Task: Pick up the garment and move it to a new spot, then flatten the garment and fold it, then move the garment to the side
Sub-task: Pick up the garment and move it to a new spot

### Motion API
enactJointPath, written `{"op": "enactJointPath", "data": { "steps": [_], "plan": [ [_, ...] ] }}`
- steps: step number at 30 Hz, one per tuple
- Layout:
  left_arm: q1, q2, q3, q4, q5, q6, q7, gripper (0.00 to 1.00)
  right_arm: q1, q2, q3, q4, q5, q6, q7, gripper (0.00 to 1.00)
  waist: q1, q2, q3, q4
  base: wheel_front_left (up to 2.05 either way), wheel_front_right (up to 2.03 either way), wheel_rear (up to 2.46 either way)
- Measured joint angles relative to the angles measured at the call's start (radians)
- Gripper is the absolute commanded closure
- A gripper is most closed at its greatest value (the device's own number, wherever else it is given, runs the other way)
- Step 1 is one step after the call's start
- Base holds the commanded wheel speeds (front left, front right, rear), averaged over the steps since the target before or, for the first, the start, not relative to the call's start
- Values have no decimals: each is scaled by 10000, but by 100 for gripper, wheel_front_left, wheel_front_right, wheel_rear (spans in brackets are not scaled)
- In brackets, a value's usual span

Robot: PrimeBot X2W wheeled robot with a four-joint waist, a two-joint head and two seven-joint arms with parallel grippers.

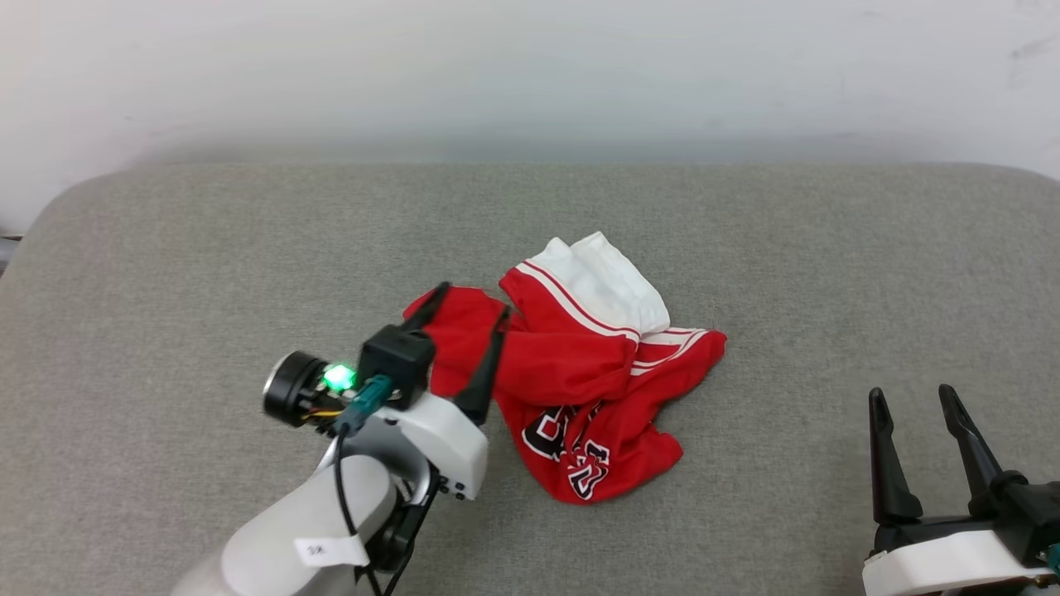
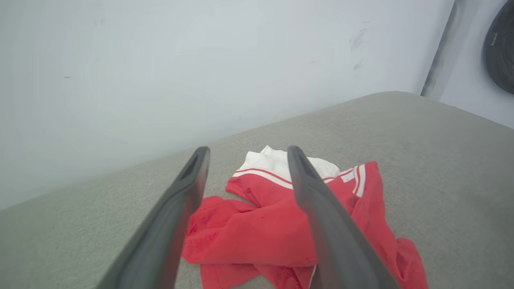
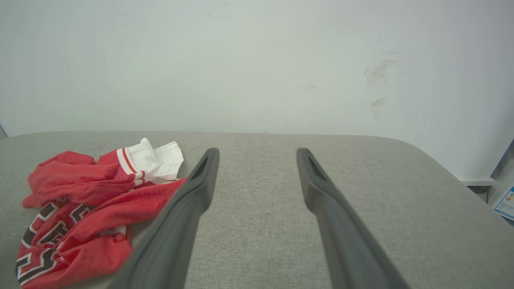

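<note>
The garment [image 1: 580, 364] lies crumpled in a heap near the middle of the grey cushion; it is red with a white sleeve at its far end and black white-outlined print at its near end. My left gripper [image 1: 472, 300] hovers open over the heap's left edge, nothing between its fingers. From the left wrist view the garment [image 2: 257, 228] spreads beneath and between the spread fingers [image 2: 188, 188]. My right gripper [image 1: 908, 396] stands open at the lower right, well apart from the cloth. The right wrist view has the garment [image 3: 88, 200] at its left.
The grey fabric cushion [image 1: 207, 273] has rounded corners and ends at a white wall [image 1: 530, 74] behind. To the right of the heap lies bare cushion [image 3: 361, 188]. A dark round object [image 2: 500, 44] sits beyond the cushion's far corner.
</note>
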Motion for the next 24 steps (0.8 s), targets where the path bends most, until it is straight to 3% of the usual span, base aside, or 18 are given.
{"op": "enactJointPath", "data": {
  "steps": [6, 14, 18, 24],
  "plan": [
    [1155, 217, 1655, -1066, 1049, 947, -35, 0, 51, 0, 6, 44, 0, 0, 2, 0, 0, 0, -172, 258, 0, 0, 0],
    [3317, -140, 4027, -2167, 2451, 1315, -46, 0, 114, 2, 67, 96, 82, 0, 0, 0, 0, 0, -319, 505, 0, 0, 0],
    [4265, -594, 5193, -2573, 3162, 1195, -46, 0, 171, 2, 90, 155, 157, 0, 2, 0, 1, 0, -403, 574, 0, 0, 0],
    [5421, -1425, 6606, -2840, 4048, 441, -46, 0, 198, 2, 174, 249, 267, 0, 0, 0, 0, 0, -528, 609, 0, 0, 0]
  ]
}}
